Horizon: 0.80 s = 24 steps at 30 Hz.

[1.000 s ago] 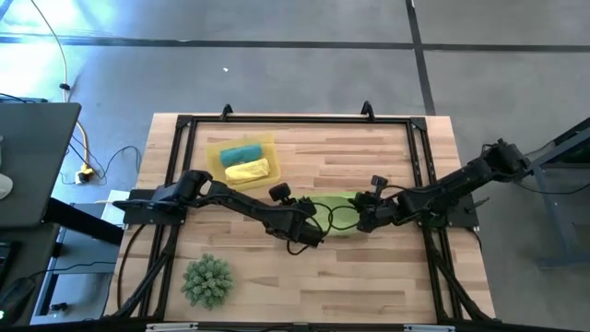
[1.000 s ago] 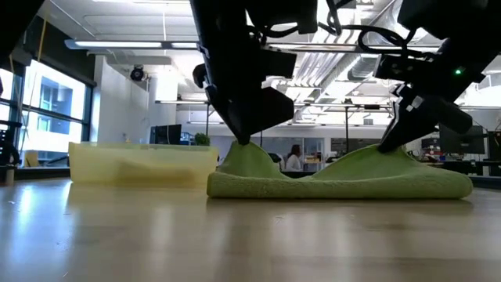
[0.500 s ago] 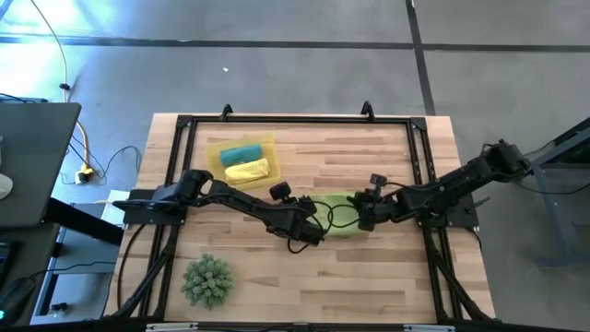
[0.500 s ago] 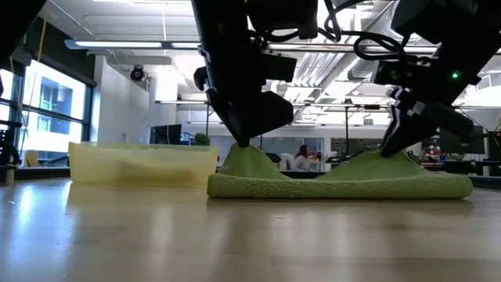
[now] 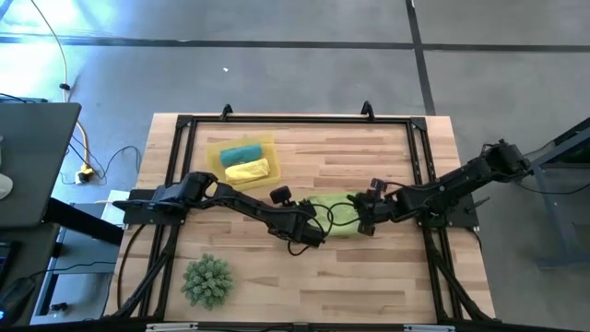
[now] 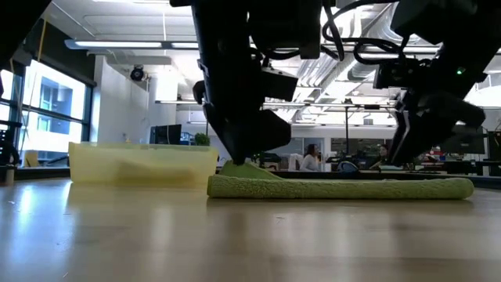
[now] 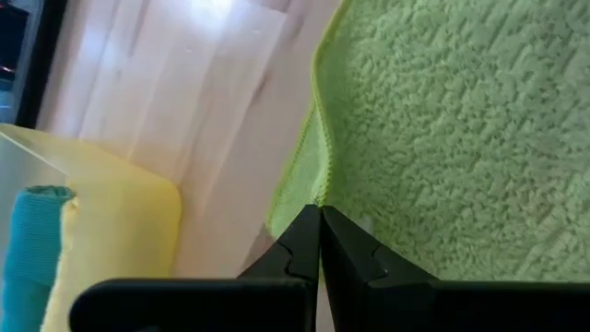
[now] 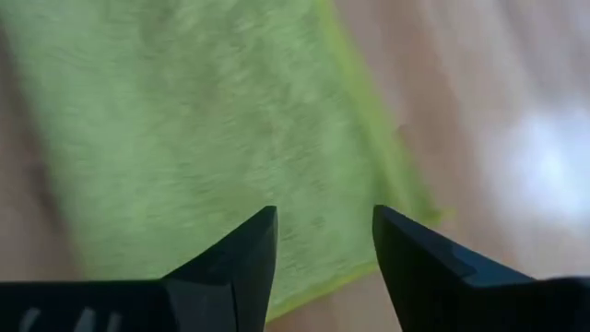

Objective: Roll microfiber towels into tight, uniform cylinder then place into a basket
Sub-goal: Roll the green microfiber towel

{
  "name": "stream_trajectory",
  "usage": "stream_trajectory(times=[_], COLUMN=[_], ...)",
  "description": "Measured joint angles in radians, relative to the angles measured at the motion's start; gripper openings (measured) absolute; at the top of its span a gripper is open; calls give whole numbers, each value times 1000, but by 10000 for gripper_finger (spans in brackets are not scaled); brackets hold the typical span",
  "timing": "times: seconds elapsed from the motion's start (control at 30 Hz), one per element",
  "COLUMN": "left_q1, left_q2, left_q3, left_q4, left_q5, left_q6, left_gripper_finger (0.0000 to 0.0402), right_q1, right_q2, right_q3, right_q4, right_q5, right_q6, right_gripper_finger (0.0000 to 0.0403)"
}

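Since a second ago: right pincer let go of the lime green towel; its peak on that side has dropped and the cloth lies flat there.
Right pincer now: fingers parted, nothing between them, hanging just above the towel's edge, not touching in the low view.
Left pincer: fingers pressed together on the towel's hem, same spot as before; the raised fold under it is lower than a second ago.
Towel: spread on the counter between the two pincers, one corner pinched up at the left pincer.
Basket: well behind the left pincer, unmoved; teal towel and yellow towel lie rolled inside, side by side.
Spiky green ball: near side of the counter, well apart from both pincers.
Surface: pale wood planks, black frame round the edge.
Room: grey floor, yellow cable, open office with ceiling lights; a person far off behind the towel.
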Motion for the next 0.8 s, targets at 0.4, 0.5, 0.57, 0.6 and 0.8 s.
stream_trajectory(times=[0.4,0.5,0.57,0.6,0.8], left_q1=[1,3,5,6,8], left_q2=[0,0,0,0,0], left_q3=[0,0,0,0,21], left_q4=[-6,-16,-26,-36,-128], left_q5=[42,37,30,27,63], left_q6=[0,0,8,16,24], left_gripper_finger=[27,63,90,103,145], right_q1=[84,107,121,129,176], right_q2=[0,0,0,0,0], right_q3=[0,0,0,0,0], right_q4=[55,88,97,97,95], right_q5=[-42,-41,-42,-42,-62], right_q6=[175,191,214,226,355], right_gripper_finger=[165,165,165,165,165])
